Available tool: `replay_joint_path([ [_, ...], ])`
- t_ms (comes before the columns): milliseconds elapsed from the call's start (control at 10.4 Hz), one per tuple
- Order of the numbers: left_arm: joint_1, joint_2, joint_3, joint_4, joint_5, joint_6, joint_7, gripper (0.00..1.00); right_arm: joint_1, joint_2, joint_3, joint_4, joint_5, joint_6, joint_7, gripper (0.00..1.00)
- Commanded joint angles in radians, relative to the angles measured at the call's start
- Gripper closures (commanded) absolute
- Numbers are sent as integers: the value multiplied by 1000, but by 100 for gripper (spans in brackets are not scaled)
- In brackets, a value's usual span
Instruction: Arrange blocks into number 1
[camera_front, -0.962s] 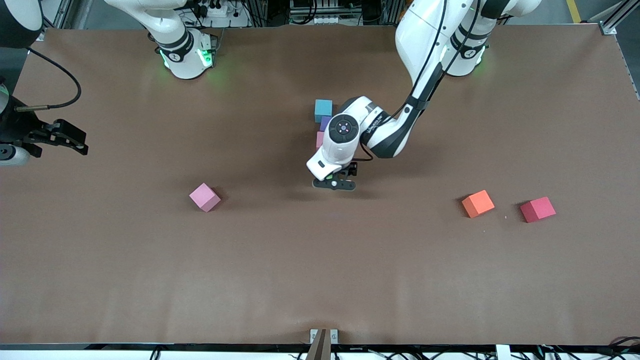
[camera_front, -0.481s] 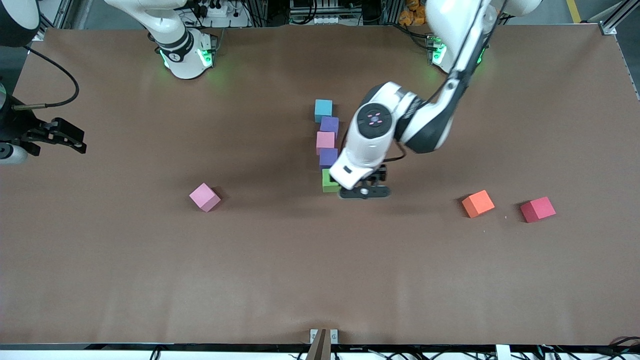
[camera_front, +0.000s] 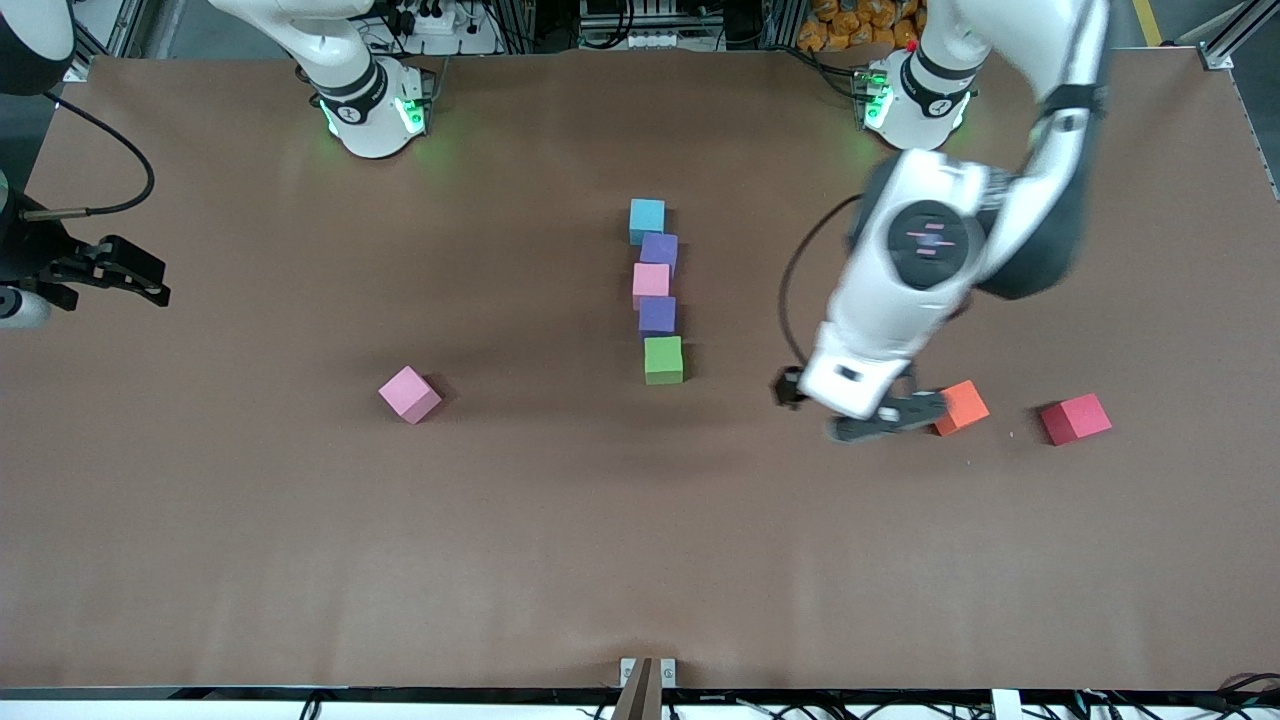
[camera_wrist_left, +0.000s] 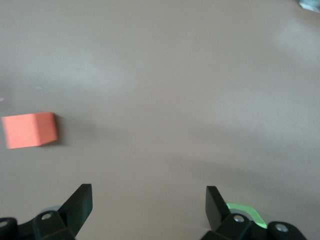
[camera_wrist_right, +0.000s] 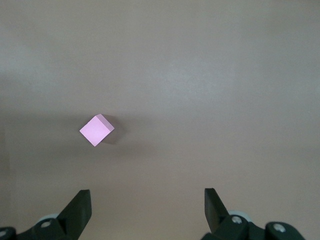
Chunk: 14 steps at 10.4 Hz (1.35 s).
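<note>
Five blocks lie in a near-straight column mid-table. From farthest to nearest the front camera they are light blue (camera_front: 647, 219), purple (camera_front: 659, 249), pink (camera_front: 651, 283), purple (camera_front: 657, 315) and green (camera_front: 663, 359). My left gripper (camera_front: 850, 410) (camera_wrist_left: 149, 192) hangs open and empty over bare table, between the column and the orange cube (camera_front: 960, 405) (camera_wrist_left: 30, 130). My right gripper (camera_front: 135, 280) (camera_wrist_right: 147, 197) waits open and empty at the right arm's end of the table. A loose pink cube (camera_front: 409, 393) (camera_wrist_right: 97, 130) shows in its wrist view, well clear of the fingers.
A red cube (camera_front: 1075, 418) lies beside the orange one, toward the left arm's end. The brown tabletop (camera_front: 640, 560) stretches bare nearer the front camera. Both arm bases (camera_front: 370, 110) (camera_front: 915, 100) stand along the table's farthest edge.
My left gripper has let go of the green block at the column's near end, lifted off it, and swung toward the left arm's end, still moving near the orange cube. The right arm has barely moved.
</note>
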Motion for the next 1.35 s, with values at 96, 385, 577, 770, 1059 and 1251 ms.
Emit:
replay_joint_path([
  [96, 225, -120, -67, -14, -3, -152, 242, 0, -20, -7, 9, -4, 20, -8, -17, 0],
  [385, 417, -197, -86, -14, 0, -224, 494, 0, -20, -7, 9, -3, 20, -8, -15, 0],
  [577, 447, -241, -72, -14, 107, -247, 519, 0, -17, -5, 7, -3, 20, -8, -9, 0],
  [770, 494, -286, -82, -17, 144, -296, 489, 0, -17, -5, 9, -4, 20, -8, -7, 0],
  [1059, 508, -398, -103, -90, 115, -341, 475, 0, -24, -4, 9, -3, 18, -8, -13, 0],
  [1251, 626, -473, -164, -175, 2, -313, 482, 0, -25, -4, 9, -3, 18, -9, -9, 0],
])
